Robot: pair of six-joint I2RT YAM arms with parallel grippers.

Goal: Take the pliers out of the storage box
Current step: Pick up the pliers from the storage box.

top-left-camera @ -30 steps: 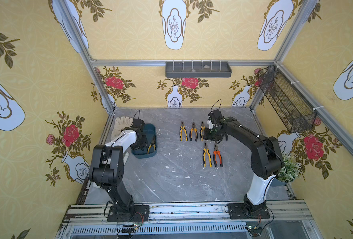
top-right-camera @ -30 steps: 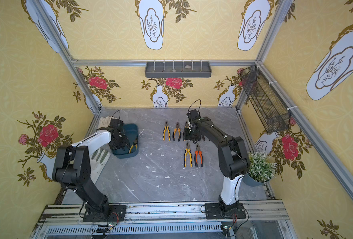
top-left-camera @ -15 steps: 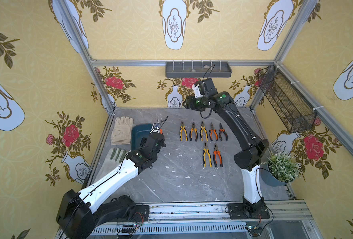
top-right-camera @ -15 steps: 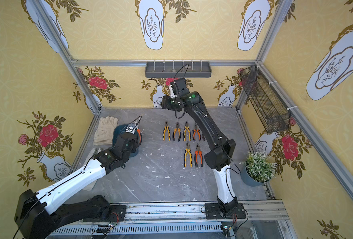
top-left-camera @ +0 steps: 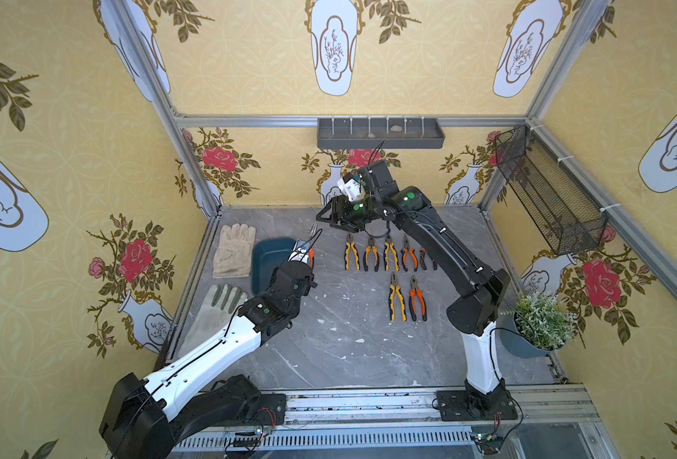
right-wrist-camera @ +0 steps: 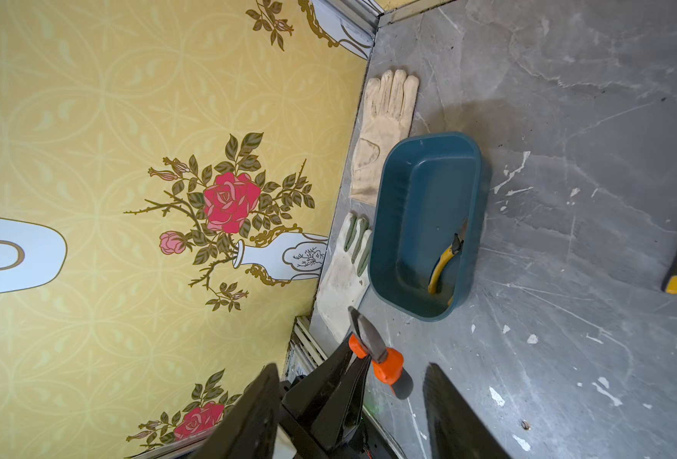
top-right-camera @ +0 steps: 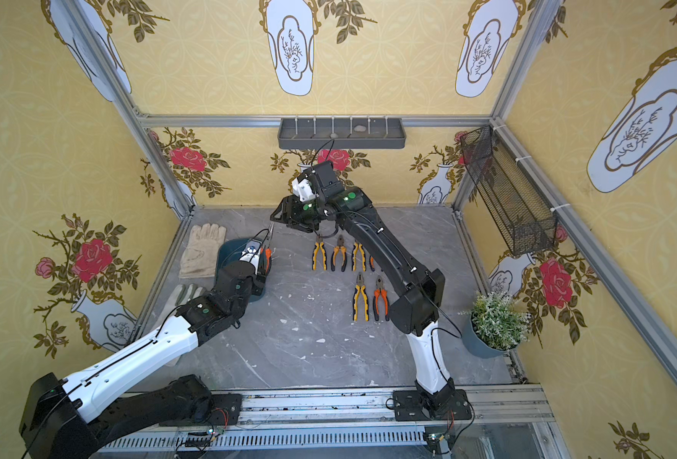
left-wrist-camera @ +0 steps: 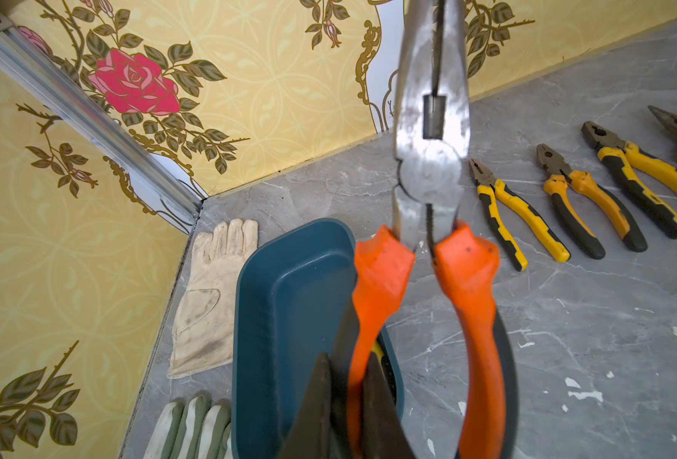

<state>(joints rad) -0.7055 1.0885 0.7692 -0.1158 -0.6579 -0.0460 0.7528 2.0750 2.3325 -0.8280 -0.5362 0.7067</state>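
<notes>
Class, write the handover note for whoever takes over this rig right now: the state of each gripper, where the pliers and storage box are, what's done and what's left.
Left gripper: shut on orange-handled pliers, held up clear of the storage box.
Right gripper: open, empty, facing the held pliers.
Done: seven pliers laid on the table in two rows.
Left: set down the held pair, then fetch the one yellow-handled pliers lying in the box.

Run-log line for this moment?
left gripper: shut on orange-handled pliers, held in air clear of storage box | right gripper: open, empty | inside box: one yellow-handled pliers | table: seven laid-out pliers
</notes>
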